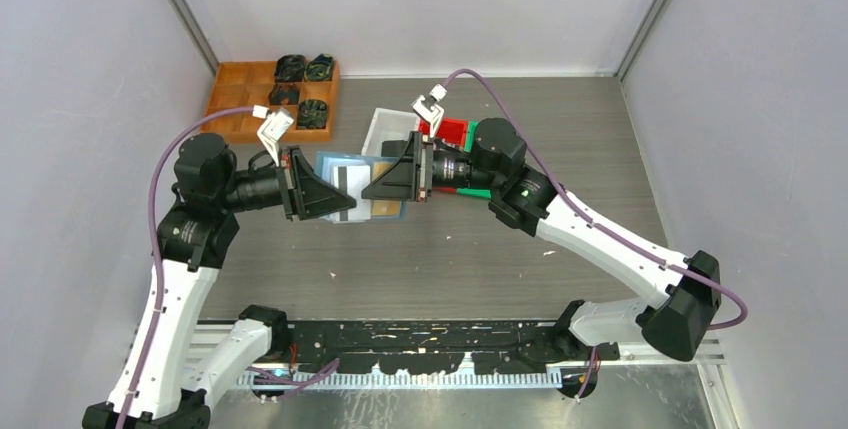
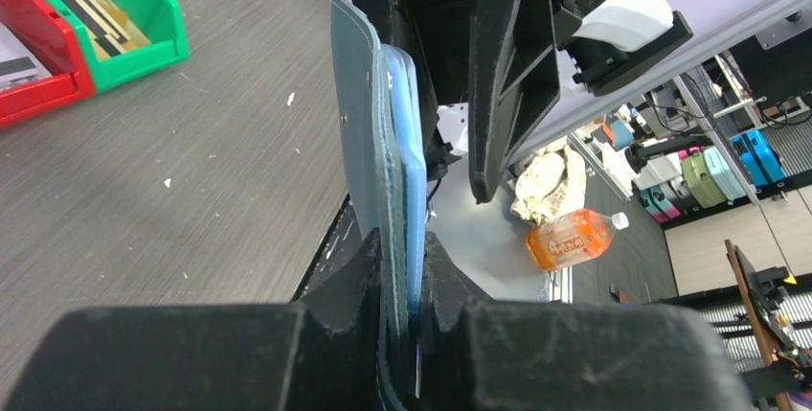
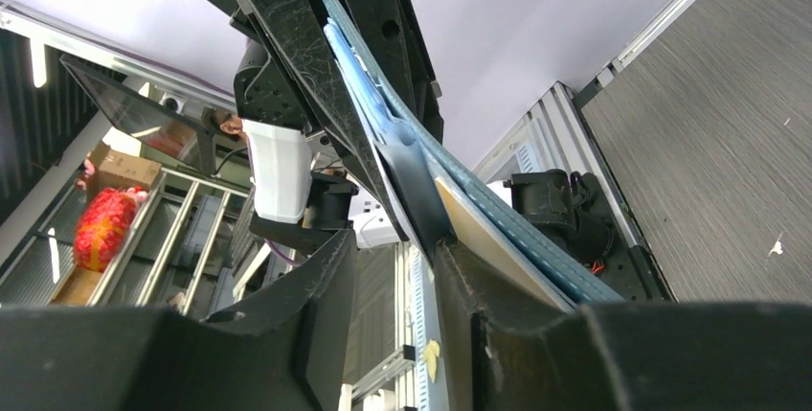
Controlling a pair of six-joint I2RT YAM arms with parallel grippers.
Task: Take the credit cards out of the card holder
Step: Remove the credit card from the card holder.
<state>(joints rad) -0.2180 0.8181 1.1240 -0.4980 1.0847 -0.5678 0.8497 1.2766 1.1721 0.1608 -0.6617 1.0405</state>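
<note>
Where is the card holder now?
Top view, centre: the card holder is clamped in the left gripper, the right gripper at its right edge, near the white bin.

Robotics lab: grey-walled test cell, shelving racks, monitor, suitcases beyond.

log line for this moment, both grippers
left gripper: shut on slate-blue soft card holder, midair | right gripper: at holder's other end, grip unclear | tan card: showing
</note>
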